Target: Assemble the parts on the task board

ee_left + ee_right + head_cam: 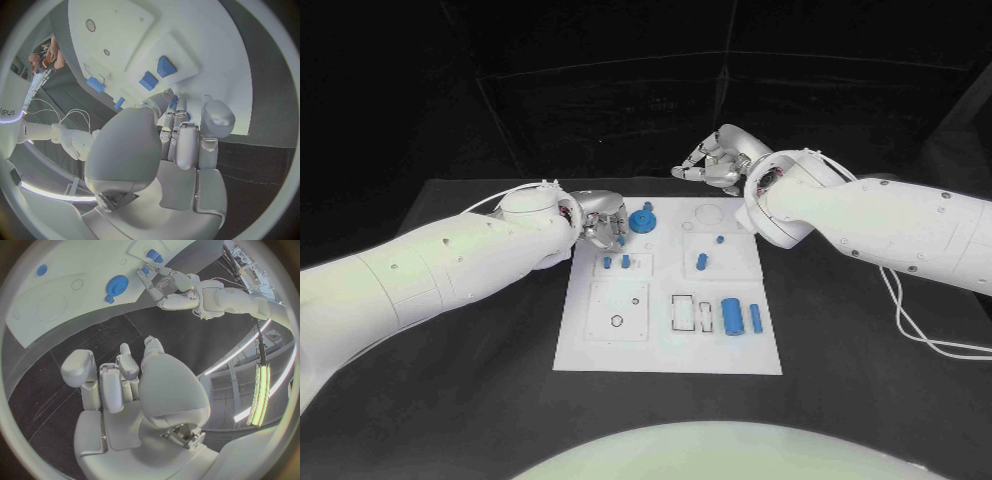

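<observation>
board (pixel 661 340): one gear (pixel 642 221), two cylinders (pixel 733 317), several small blue parts | left fingers (pixel 606 232): cannot tell | right fingers (pixel 698 165): curled, empty

Left hand (pixel 600 222) fingers curled; right hand (pixel 714 160) fingers curled, empty.

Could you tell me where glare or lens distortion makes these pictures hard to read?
Head view: the white task board is bright, its recesses faint. Left wrist view: the fisheye bends the board's edges, and the left hand hides part of it. Right wrist view: a lit strip glares at the rim.

White task board (pixel 668 345) lies flat, blue parts (pixel 734 317) on it.
</observation>
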Robot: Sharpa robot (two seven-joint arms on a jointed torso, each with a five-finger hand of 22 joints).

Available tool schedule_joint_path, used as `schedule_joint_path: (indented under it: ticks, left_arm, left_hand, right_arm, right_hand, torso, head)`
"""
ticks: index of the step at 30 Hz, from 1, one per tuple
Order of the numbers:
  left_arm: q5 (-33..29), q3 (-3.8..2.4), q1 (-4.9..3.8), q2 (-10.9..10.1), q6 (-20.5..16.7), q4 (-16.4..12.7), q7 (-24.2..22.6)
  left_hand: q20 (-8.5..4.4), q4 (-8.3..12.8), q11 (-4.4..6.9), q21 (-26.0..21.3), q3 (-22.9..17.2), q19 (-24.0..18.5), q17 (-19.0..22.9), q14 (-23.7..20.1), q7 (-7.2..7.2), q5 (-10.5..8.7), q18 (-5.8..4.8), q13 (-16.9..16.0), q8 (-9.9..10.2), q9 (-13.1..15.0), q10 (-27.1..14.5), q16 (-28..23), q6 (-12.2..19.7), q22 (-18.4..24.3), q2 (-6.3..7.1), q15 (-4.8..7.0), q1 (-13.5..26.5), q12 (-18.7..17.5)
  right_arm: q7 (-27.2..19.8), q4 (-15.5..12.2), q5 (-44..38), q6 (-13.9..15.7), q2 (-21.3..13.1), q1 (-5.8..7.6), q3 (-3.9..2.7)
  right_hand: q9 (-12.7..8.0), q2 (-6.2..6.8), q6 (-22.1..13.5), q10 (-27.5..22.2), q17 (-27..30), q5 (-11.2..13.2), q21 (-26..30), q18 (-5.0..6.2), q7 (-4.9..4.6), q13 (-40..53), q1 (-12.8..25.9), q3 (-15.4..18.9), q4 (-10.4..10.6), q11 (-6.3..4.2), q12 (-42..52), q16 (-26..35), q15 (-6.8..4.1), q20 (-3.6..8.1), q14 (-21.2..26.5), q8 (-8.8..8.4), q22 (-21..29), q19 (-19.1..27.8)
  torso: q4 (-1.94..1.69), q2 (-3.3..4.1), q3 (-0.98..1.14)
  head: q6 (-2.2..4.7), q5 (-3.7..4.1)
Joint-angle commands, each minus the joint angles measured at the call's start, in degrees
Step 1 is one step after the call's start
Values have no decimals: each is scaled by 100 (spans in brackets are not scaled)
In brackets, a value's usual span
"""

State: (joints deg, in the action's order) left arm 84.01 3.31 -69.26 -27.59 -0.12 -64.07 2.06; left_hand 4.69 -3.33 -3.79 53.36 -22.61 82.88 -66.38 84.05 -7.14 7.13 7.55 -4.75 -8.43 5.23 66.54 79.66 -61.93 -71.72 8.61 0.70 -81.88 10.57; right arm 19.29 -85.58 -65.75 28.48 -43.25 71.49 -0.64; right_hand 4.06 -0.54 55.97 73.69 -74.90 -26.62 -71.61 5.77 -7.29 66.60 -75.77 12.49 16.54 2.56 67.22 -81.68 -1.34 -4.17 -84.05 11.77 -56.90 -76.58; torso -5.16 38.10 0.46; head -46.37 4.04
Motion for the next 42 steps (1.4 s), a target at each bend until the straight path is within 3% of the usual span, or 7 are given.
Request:
schedule_joint_path:
  ticks: [1, 8, 20, 26, 31, 39, 42]
  left_arm:
    - [-50, 20, -6, 1, 152, -17, 29]
    - [-59, 38, -6, -9, 129, -17, 30]
    - [-69, 41, -5, -37, -29, -13, 64]
    - [-212, 31, -7, -141, -189, -82, 119]
    - [-278, -60, -12, -288, -312, -180, 145]
    - [-1111, -240, -19, -770, -824, -604, -204]
    - [-2003, -264, -23, -1016, -1169, -807, -527]
  left_hand:
    - [4, -29, -12, -25, 17, 0, 11, 57, -6, -22, -105, -5, 39, -7, -18, -23, -9, 0, 15, 16, 53, -32]
    - [6, -27, -14, -20, 32, -2, 22, 54, -7, -22, -106, -6, 64, -14, -31, -26, 22, -6, 36, 13, 66, -54]
    - [72, -41, -128, -165, 147, -48, 135, 24, -53, -20, -90, 36, 484, -153, -359, -58, 715, 44, 157, -73, 148, -312]
    - [101, -33, -164, -310, 254, -77, 220, 2, -135, -18, -65, 38, 483, -150, -501, -95, 854, 116, 167, -101, 146, -378]
    - [108, -34, -172, -350, 290, -82, 245, -2, -140, -19, -59, 37, 481, -149, -538, -105, 886, 137, 166, -107, 147, -391]
    - [118, -30, -168, -426, 293, -96, 277, -7, -196, -6, -45, -11, 361, -105, -396, -119, 674, 177, 81, -107, 94, -289]
    - [136, -45, -190, -1196, 292, -333, 886, -239, -214, -6, 73, -17, 315, -101, -390, -448, 577, 555, 76, -129, 97, -266]
  right_arm:
    - [-34, -11, -4, -8, 2, 12, -4]
    - [-32, -13, -4, -7, -2, 12, -4]
    - [-2, 27, 1, -48, -12, 12, -4]
    - [38, 126, 23, -95, -33, 12, -4]
    - [-57, 182, 30, -217, -81, 12, -4]
    - [-548, 194, -203, -949, -318, 8, 6]
    - [-751, 173, -520, -1132, -432, -1, 15]
  right_hand:
    - [-9, -31, 0, -21, -326, -23, 22, 49, 7, -4, -25, 25, -19, -12, -16, 21, -53, -2, -344, 28, 7, 19]
    - [-9, -31, 0, -21, -326, -23, 22, 49, 7, -4, -25, 25, -19, -12, -16, 21, -53, -2, -344, 28, 7, 19]
    - [-9, -38, -3, -58, -309, -27, 46, 56, 6, -55, -28, 31, -14, -11, -65, 35, -52, -2, -340, 29, 47, 37]
    - [-13, -71, -114, -1187, 269, -25, 639, 203, -29, -1749, -86, 100, -6, 18, -1830, 537, -28, -26, -178, 9, 909, 429]
    - [-14, -102, -132, -1615, 685, 262, 871, 236, -79, -2753, -733, -6, -103, 74, -3053, 959, 2, -44, -95, -14, 1175, 453]
    - [-15, -131, 101, -1526, 639, 888, 796, 207, -72, -3920, -1535, -189, -230, 102, -4274, 957, 18, -53, -165, -60, 1031, 307]
    - [-19, -99, 223, -1388, 595, 1005, 730, 188, -23, -4254, -1707, -245, -232, 74, -4544, 929, -1, -42, -184, -105, 930, 253]
  torso:
    - [-5, 1, 0]
    - [-1, -2, 0]
    - [-5, -5, -7]
    - [-17, -9, -14]
    - [-9, -10, -10]
    - [-7, -16, -25]
    - [2, -20, -12]
  head:
    - [-2, 2]
    - [0, -1]
    - [10, 4]
    - [25, 8]
    - [56, 8]
    - [122, 51]
    - [149, 95]
